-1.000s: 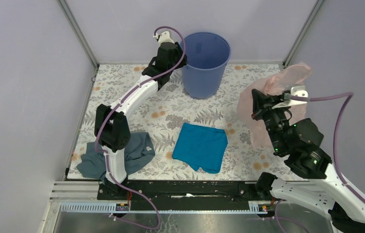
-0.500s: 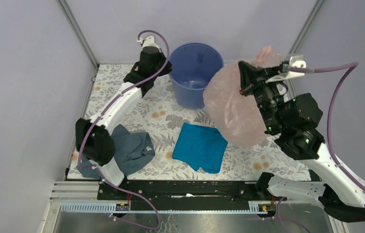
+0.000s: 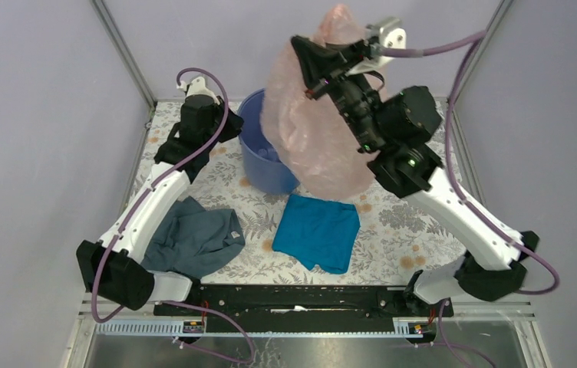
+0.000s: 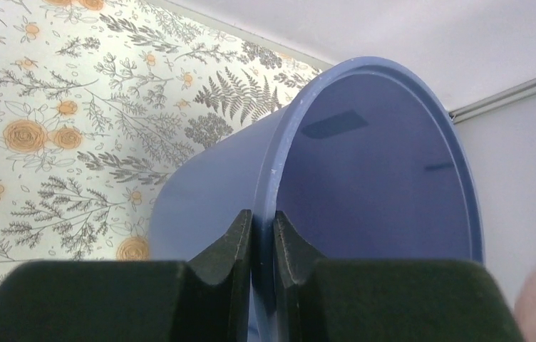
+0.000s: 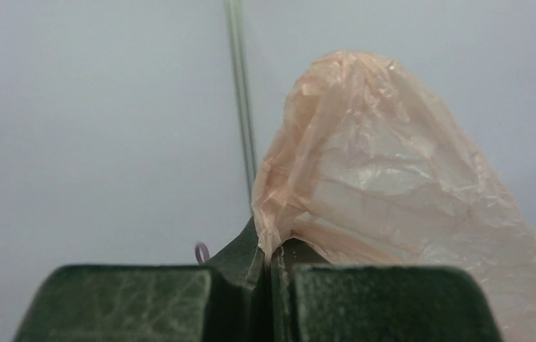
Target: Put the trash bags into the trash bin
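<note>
The blue trash bin (image 3: pixel 262 165) stands at the back middle, tilted, mostly hidden behind the bag. My left gripper (image 3: pixel 228 123) is shut on the bin's left rim (image 4: pixel 269 178), one finger outside and one inside the wall. My right gripper (image 3: pixel 308 57) is shut on the top of a thin pink trash bag (image 3: pixel 312 130) and holds it high, so that it hangs over and in front of the bin's mouth. In the right wrist view the bag (image 5: pixel 386 178) bunches up from between my fingers.
A teal cloth (image 3: pixel 318 230) lies on the floral mat (image 3: pixel 393 230) in front of the bin. A grey cloth (image 3: pixel 193 241) lies at the front left beside the left arm. Grey walls and metal posts close the back and sides.
My right gripper has carried the pink bag up and left, from the right side to over the bin. My left gripper has pulled the bin left and forward, tilting it.
</note>
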